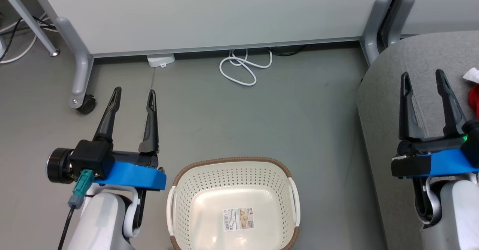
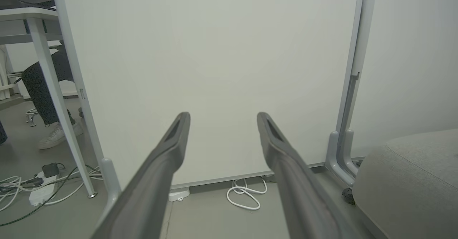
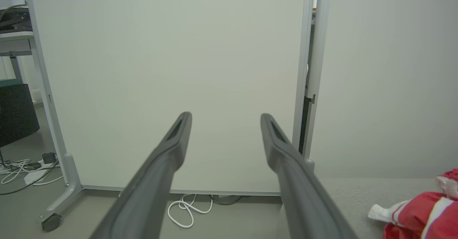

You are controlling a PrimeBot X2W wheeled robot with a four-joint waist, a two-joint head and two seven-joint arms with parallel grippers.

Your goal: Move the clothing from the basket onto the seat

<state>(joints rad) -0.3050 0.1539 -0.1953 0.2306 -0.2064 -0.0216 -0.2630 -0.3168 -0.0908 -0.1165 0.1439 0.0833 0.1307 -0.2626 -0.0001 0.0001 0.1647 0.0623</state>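
A cream perforated plastic laundry basket with a brown woven-look rim is seen at the bottom centre of the head view, standing on the grey floor. A printed paper label is stuck to its bare bottom.

The large grey woven-fabric couch cushion fills the right edge of that view. The red sports clothing with white trim is found on it, at the far right edge of the frame. In the right wrist view the clothing is seen crumpled at the lower right, resting on the cushion.

The left gripper is held at the lower left of the head view, above the floor beside the basket. Its two dark fingers are spread wide and nothing is held between them, as is confirmed in the left wrist view. The right gripper is held over the cushion at the right, left of the clothing and apart from it. Its fingers are likewise fully parted and nothing is gripped.

A coiled white cable is seen at the upper centre, below a pale partition panel.
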